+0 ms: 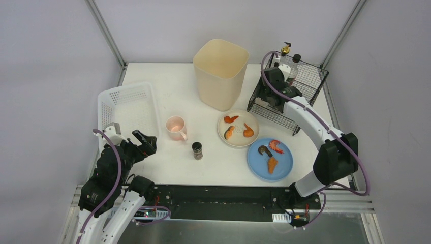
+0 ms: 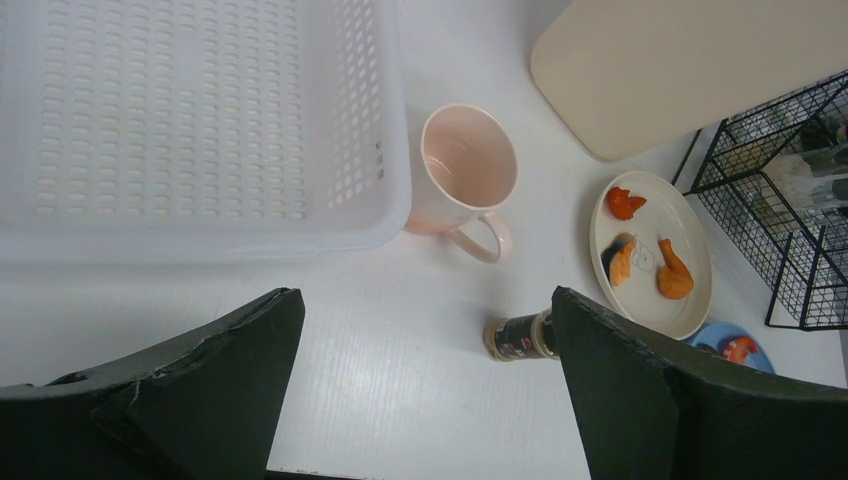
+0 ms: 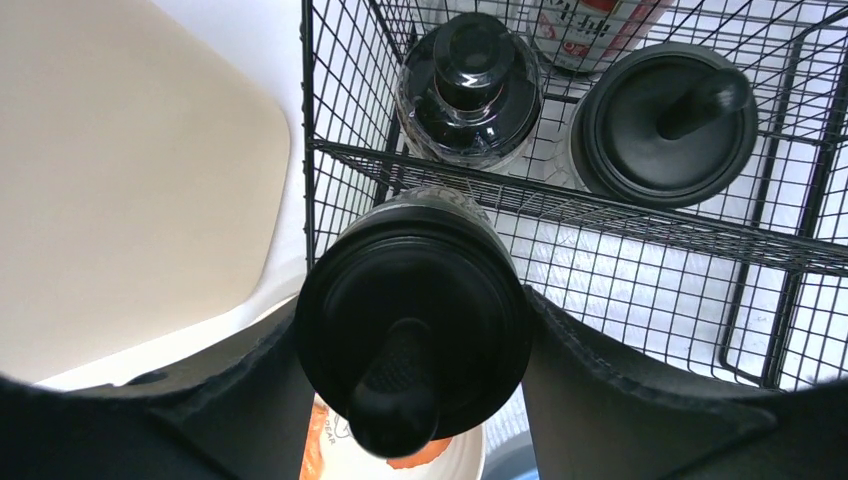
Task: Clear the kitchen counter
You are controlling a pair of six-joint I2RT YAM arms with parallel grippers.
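Currently the R gripper (image 3: 413,370) is clamped on a round black-lidded jar (image 3: 415,290), held upright w/ its long axis vertical and lid facing the wrist cam. Landmark = tall cream plastic bin (image 1: 220,73). The black wire rack (image 1: 305,81) sits just right of the bin. The jar hangs over the rack's bin-side near corner; can't tell if it's past the rim yet. Free rack mesh lies on the jar's side away from the bin, so the next move is prob. a shift that way, then lower. A black-capped bottle (image 3: 470,80) and another lidded container (image 3: 665,110) stand further in, so keep clear.

The L gripper (image 2: 422,310) is spread wide and empty, left + near of the bin, by the white perforated basket (image 2: 200,240). The flat white kitchen counter (image 1: 167,170) carries everything. A pink mug (image 2: 465,170), small dark shaker (image 2: 518,337), cream plate (image 1: 252,119) and blue plate (image 1: 284,162) remain near-side of the bin; the L arm is nearer the mug + shaker.
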